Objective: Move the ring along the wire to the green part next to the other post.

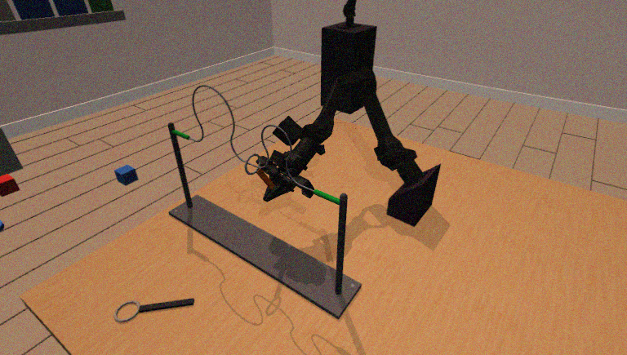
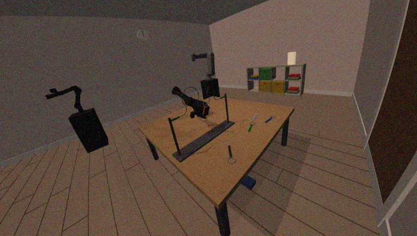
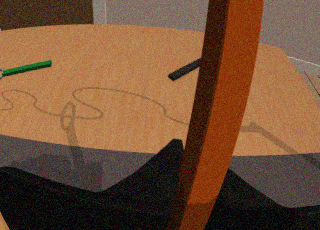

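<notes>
The orange handle (image 1: 264,179) (image 2: 204,110) (image 3: 225,115) slopes down from its ring (image 1: 246,170). My gripper (image 1: 272,186) is shut on the handle below the ring. The ring sits around the grey wire (image 1: 232,122) (image 2: 190,87) at the low stretch between the tall loop and the smaller loop; whether they touch is too small to tell. One green part (image 1: 180,135) (image 2: 174,118) is at the left post (image 1: 180,166) of the top view, the other (image 1: 326,196) at the right post (image 1: 340,245) (image 2: 226,107). The wrist view hides the ring.
A dark base plate (image 1: 231,231) (image 2: 202,138) joins the posts. A black-handled ring tool (image 1: 166,305) (image 2: 229,151) (image 3: 185,69), a green-handled one (image 2: 250,127) (image 3: 27,68) and a blue-handled one (image 2: 269,119) lie on the table. The smaller wire loop passes close to my wrist in the top view.
</notes>
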`<state>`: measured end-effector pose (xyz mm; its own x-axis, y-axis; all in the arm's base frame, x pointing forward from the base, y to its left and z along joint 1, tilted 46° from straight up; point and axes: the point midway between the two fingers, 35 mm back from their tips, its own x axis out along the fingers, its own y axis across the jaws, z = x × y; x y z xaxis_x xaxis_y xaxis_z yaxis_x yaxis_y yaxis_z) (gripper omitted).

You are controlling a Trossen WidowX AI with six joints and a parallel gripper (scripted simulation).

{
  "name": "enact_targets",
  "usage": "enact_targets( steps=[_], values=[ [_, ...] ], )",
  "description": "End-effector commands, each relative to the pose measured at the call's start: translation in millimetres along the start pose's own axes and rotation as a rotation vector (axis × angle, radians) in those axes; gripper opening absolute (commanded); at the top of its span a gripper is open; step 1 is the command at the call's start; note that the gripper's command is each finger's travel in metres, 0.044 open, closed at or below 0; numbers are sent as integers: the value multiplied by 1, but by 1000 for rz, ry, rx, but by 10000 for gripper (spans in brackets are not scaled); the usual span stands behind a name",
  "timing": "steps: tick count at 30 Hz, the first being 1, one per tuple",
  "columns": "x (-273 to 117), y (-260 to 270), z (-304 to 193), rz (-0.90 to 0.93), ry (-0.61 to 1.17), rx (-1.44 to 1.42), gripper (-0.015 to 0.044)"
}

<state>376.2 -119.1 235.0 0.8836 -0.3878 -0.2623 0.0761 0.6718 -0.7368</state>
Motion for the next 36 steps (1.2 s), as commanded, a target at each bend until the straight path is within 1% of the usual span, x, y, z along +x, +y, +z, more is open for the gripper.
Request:
enact_targets(
  steps=[1,17,36],
  values=[
    [-1,12,-4,21,13,32,-150],
    [-7,47,-1,122,35,211,-150],
    [-29,105,25,337,84,594,-150]
  ],
)
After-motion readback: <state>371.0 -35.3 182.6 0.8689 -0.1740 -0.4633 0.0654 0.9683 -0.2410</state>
